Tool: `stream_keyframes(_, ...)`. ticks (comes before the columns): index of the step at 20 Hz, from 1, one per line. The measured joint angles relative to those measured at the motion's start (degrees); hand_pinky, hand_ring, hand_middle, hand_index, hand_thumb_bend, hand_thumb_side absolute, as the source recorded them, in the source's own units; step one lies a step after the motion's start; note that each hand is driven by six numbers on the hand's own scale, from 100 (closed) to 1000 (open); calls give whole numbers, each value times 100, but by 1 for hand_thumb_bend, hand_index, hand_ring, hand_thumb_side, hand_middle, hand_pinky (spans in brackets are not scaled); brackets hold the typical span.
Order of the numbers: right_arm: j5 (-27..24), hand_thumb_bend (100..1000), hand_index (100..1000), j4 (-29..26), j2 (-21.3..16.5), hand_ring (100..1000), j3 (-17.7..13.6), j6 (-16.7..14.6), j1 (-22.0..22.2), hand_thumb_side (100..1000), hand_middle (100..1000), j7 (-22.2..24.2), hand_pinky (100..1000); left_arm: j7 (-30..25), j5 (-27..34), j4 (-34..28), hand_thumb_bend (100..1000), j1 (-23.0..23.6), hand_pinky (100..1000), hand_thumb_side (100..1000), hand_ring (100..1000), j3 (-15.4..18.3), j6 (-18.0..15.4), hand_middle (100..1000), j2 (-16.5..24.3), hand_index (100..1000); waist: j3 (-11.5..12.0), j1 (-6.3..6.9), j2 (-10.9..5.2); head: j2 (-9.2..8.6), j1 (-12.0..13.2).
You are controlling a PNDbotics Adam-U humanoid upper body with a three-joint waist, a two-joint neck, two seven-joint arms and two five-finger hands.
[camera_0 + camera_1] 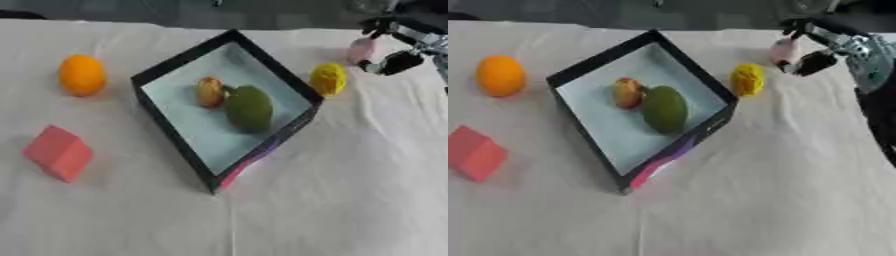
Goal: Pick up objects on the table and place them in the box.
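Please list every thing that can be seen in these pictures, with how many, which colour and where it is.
box: one, black walls, pale floor, table centre.
green fruit: one, dark green, inside the box.
small fruit: one, red and yellow, inside the box, left of the green fruit.
orange: one, orange, on the cloth left of the box.
red block: one, red-pink, near left on the cloth.
yellow object: one, yellow, just right of the box.
pink object: one, pale pink, far right, at the hand.
tablecloth: one, off-white, covering the table.
right hand: one, black and silver, upper right; fingers unclear.
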Motion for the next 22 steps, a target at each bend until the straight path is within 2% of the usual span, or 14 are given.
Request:
stream_keyframes(8,112,320,958,25,-93,865,-51,117,-1,188,848,-260,964,-57,-1,0,100,-56,901,651,790,-25,-2,738,-2,827,89,-2,77,-73,-31)
stream_keyframes(17,-58,291,961,-56,-210,861,-113,222,-105,125,845,-572,968,-120,-27,0,100,-59,900,654,798,-57,-20,739,-2,829,109,-23,134,-104,-54)
stream_keyframes(22,-144,302,963,-67,-294,867,-145,364,-130,157,850,-610,966,-144,-47,0,100,-104,899,655,801,-58,-27,740,-5,831,152,-35,202,-160,-78)
